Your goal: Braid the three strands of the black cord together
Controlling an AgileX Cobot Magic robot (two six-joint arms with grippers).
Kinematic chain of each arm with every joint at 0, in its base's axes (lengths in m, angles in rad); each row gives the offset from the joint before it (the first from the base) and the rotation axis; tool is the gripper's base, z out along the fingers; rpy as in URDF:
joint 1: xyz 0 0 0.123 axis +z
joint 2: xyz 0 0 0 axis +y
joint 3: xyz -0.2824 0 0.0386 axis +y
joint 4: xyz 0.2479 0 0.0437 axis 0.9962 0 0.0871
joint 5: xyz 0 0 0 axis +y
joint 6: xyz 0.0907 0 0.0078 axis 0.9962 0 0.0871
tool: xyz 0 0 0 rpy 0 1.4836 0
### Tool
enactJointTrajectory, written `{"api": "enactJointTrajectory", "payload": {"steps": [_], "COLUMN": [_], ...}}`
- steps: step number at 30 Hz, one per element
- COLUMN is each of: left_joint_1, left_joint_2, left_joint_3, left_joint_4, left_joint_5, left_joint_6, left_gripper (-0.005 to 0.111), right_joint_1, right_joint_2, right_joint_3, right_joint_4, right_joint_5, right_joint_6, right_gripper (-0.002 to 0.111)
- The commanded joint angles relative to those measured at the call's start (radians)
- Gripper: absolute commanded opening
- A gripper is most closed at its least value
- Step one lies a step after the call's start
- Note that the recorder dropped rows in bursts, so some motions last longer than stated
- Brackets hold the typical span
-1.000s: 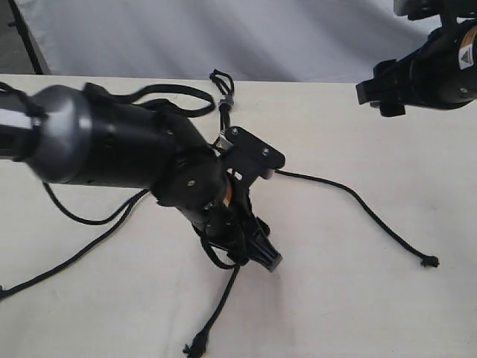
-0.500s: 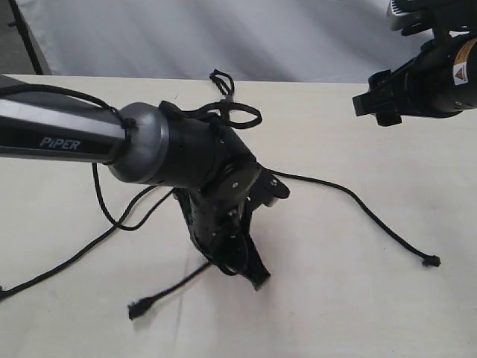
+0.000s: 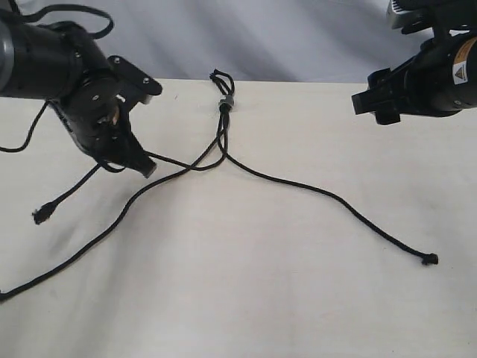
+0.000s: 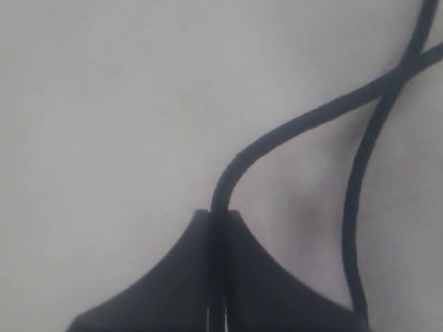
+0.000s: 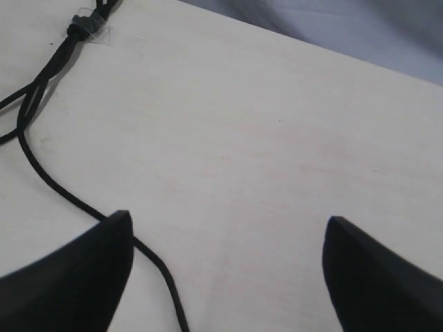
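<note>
Left gripper pinches one strand of the black cord on a pale table; right gripper gapes empty, its arm's warning-triangle sticker unreadable.

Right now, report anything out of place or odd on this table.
Nothing damaged. The thin black three-strand cord lies unbraided, splayed over the pale table; the left hand pinches one strand, which crosses another strand.

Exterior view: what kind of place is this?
Probably a robot lab bench: bare pale table, plain white backdrop, left arm and right arm over a black cord.
</note>
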Motion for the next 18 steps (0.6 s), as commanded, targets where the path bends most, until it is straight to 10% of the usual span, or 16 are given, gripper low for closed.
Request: {"api": "enactJointTrajectory", "payload": {"steps": [1, 11, 18], "left_joint_1": [0.063, 0.069, -0.018], "left_joint_2": [-0.005, -0.005, -0.005], "left_joint_3": [0.112, 0.309, 0.347], "left_joint_4": [-0.019, -0.131, -0.440], "left_joint_5": [-0.161, -0.378, -0.233], "left_joint_6": [-0.012, -0.012, 0.131], "left_gripper": [0.001, 0.001, 0.001], "right_joint_1": [0.000, 0.000, 0.000], "right_joint_2": [-0.007, -0.007, -0.007], "right_joint_3": [0.001, 0.001, 0.001], "right_joint_4": [-0.012, -0.012, -0.012], "right_joint_5": [-0.025, -0.025, -0.026], "right_joint_6": [0.008, 0.008, 0.010], "right_gripper": [0.071, 0.071, 0.071]}}
